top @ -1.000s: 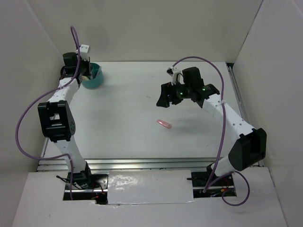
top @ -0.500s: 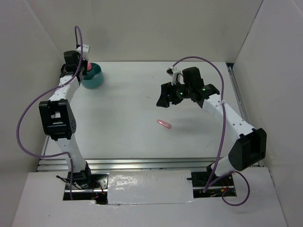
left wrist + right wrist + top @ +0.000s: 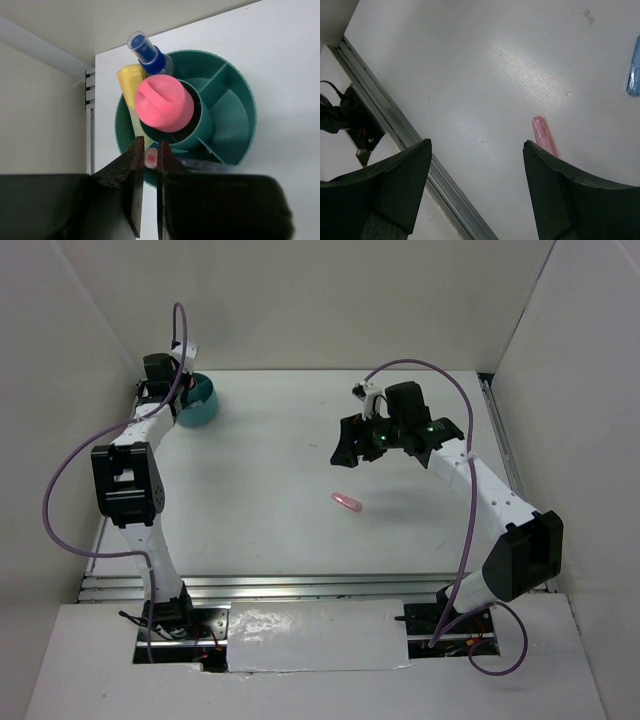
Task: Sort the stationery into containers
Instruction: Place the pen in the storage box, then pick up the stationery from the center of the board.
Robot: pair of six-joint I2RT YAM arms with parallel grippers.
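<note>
The teal tub (image 3: 240, 100) with inner dividers stands at the back left (image 3: 203, 408). In it are a pink marker (image 3: 164, 102) in the centre cup, a yellow highlighter (image 3: 131, 82), a blue-capped bottle (image 3: 147, 50) and a thin pen (image 3: 210, 164). My left gripper (image 3: 150, 141) is over the tub's near rim, shut on the round end of a thin pink pen (image 3: 150, 158). Above mid-table my right gripper (image 3: 476, 144) hangs open and empty (image 3: 348, 452). A pink clip (image 3: 545, 135) lies on the table by its right finger (image 3: 345, 502). A small blue piece (image 3: 634, 67) lies further off.
White walls close in the table on the left, back and right. The tub sits near the back left corner beside a metal rail (image 3: 89, 100). Another rail (image 3: 410, 135) runs along the table's front edge. Purple cables (image 3: 60, 490) loop off both arms.
My left wrist has turned and shifted slightly right at the tub, its jaws staying shut. The right arm and the pink clip have not moved.
</note>
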